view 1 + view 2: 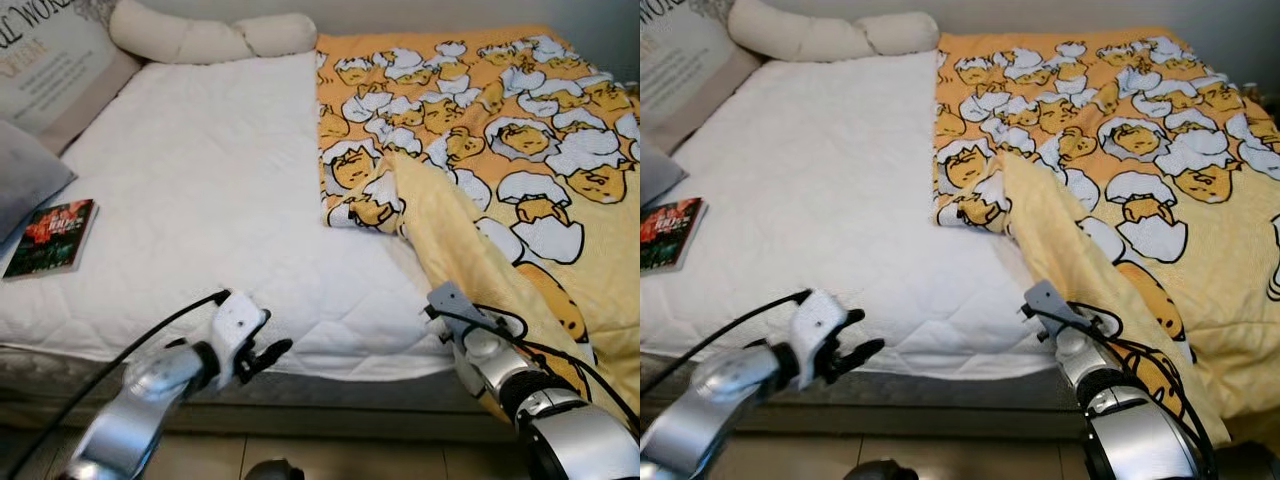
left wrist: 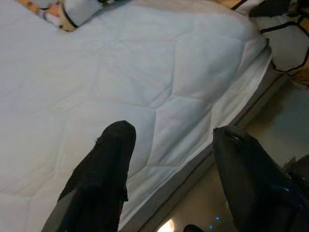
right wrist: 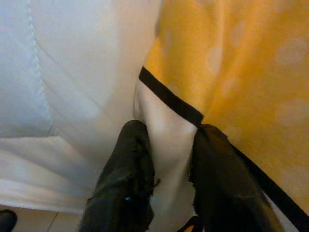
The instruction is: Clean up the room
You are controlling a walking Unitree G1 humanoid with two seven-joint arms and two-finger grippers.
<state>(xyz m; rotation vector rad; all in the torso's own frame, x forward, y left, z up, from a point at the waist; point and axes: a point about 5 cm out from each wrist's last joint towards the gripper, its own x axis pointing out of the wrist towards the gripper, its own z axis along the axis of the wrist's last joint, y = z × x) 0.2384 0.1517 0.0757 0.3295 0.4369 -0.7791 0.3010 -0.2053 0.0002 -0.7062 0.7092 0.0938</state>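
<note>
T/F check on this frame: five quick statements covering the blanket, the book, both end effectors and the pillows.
1. The right end effector is open at the edge of the yellow blanket. True.
2. The left end effector holds the book. False: it is open and holds nothing, near the mattress front edge; the book lies far off by the grey pillow.
3. The blanket covers the whole bed. False: it covers the robot's right side; the left is bare white mattress.
4. A long cream pillow lies at the far end of the bed. True.
5. The book stands upright. False: it lies flat.
</note>
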